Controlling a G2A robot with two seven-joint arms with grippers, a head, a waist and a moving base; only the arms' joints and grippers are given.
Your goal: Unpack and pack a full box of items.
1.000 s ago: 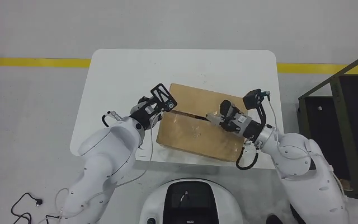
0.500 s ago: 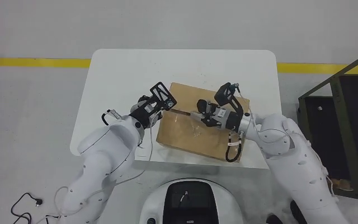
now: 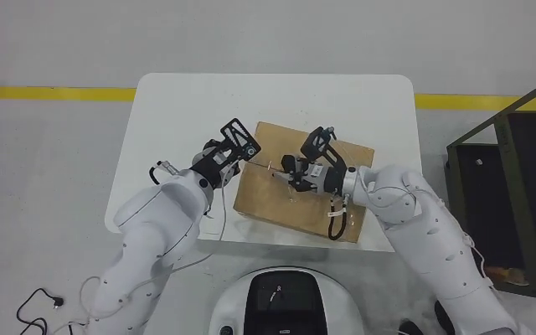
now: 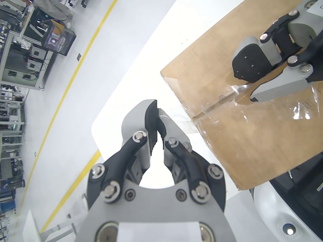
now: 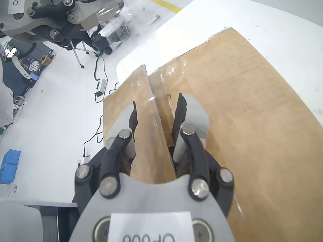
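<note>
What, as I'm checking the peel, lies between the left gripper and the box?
A strip of clear tape, pinched in the left gripper, runs to the box seam above bare table; the right wrist view shows it.

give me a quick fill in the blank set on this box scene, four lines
1. The cardboard box sits on a ___ table.
2. The left gripper is ___ on a strip of clear tape.
3. The right gripper is open, its fingers either side of a raised box ___.
4. A ___ line crosses the floor beyond the table.
Missing words: white; shut; flap; yellow.
</note>
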